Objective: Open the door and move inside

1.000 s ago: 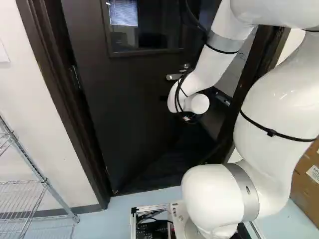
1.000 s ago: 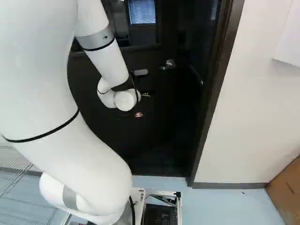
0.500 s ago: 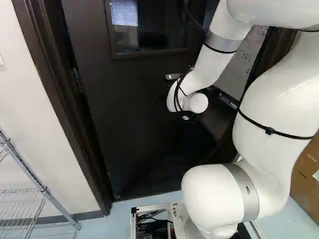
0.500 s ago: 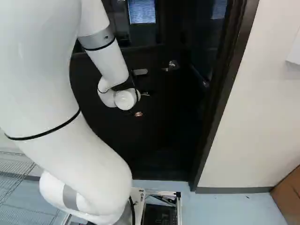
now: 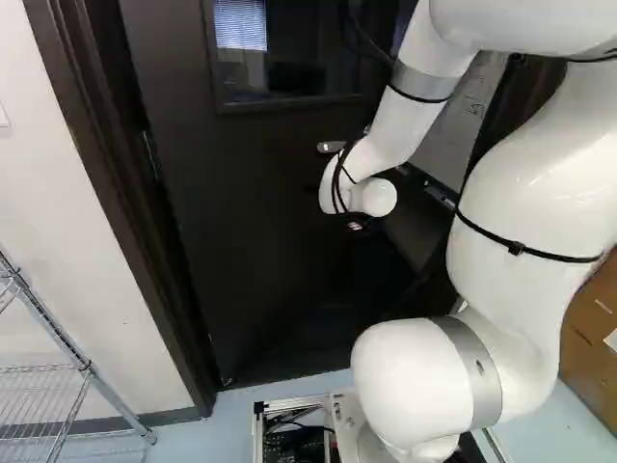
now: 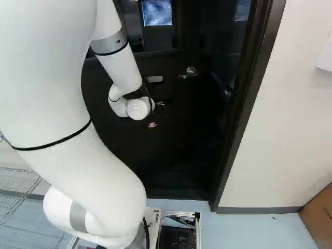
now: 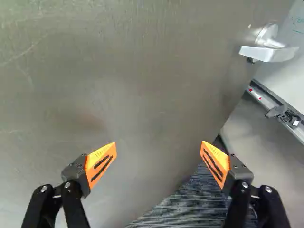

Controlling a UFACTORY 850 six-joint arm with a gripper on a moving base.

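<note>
- Gripper (image 7: pixel 159 142) and arm (image 5: pixel 390 140) had shifted slightly against the foot joint, the wrist edging toward the left of the left base view; the fingers stood wide apart with nothing between them.
- Ahead of them was the broad face of the door (image 7: pixel 118 71); whether either fingertip touched it could not be told.
- The lever handle (image 7: pixel 269 53) sat near the door's free edge, outside the fingers' span, ungripped.
- The door stood ajar, and past its free edge showed a whiteboard (image 5: pixel 463 125) and striped flooring (image 7: pixel 190 204). It had perhaps swung a little wider since the first frame, but that was hard to separate from the base's motion.
- The base (image 5: pixel 294 403) had moved between the two earlier frames, shifting the door frame (image 6: pixel 241 114) in view, then barely at all.
- For the task, the latch seemed already beaten; pushing the door wider looked like the step in hand, with entry still to come.
</note>
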